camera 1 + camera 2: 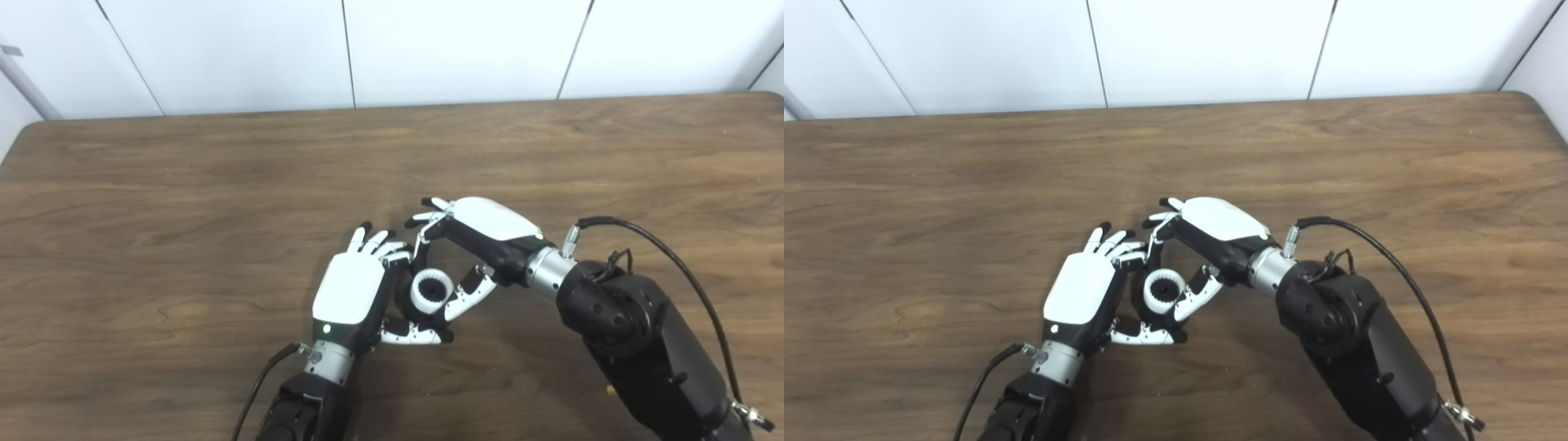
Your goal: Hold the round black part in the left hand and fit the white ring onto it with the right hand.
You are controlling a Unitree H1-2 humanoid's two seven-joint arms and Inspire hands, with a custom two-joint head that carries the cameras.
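The white ring sits on the round black part, whose dark toothed core shows through the ring's hole. My left hand is shut on the black part from the left, with its thumb under it, and most of the part is hidden. My right hand reaches in from the right. Its thumb and a finger close on the ring's sides. Both hands are low over the wooden table, near its front middle. The ring also shows in the right eye view.
A black cable loops from my right wrist over the right forearm. Another cable hangs from my left wrist. White wall panels stand behind the table's far edge.
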